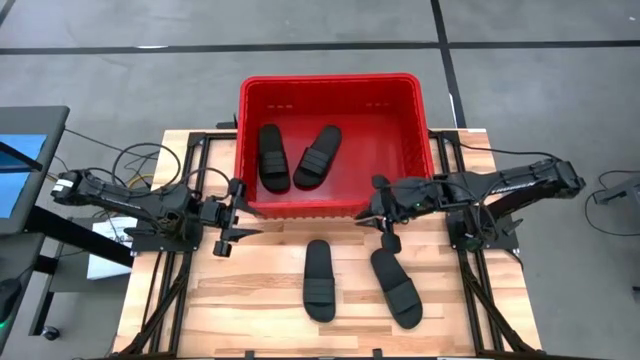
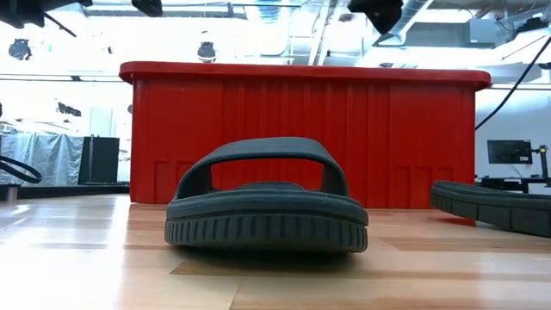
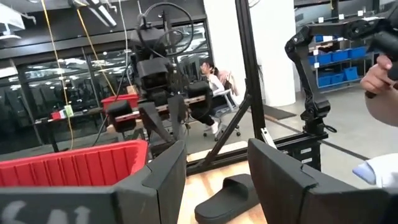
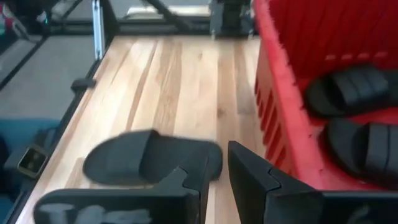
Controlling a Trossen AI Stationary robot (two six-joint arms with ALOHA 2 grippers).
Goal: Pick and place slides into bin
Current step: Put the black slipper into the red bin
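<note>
4 black slides [image 1: 275,156]: 2 in the 1 red bin [image 1: 330,84], 2 on the desk [image 1: 250,290]; 2 arms.

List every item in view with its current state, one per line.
Bin: upright on the table, holding two slides.
Slides in bin and: lying flat, side by side.
Middle slide on table: flat, sole down, untouched.
Right slide on table: flat, untouched.
Left gripper: open, empty, beside the bin's front left corner.
Right gripper: empty, at the bin's front wall above the table slides.
</note>
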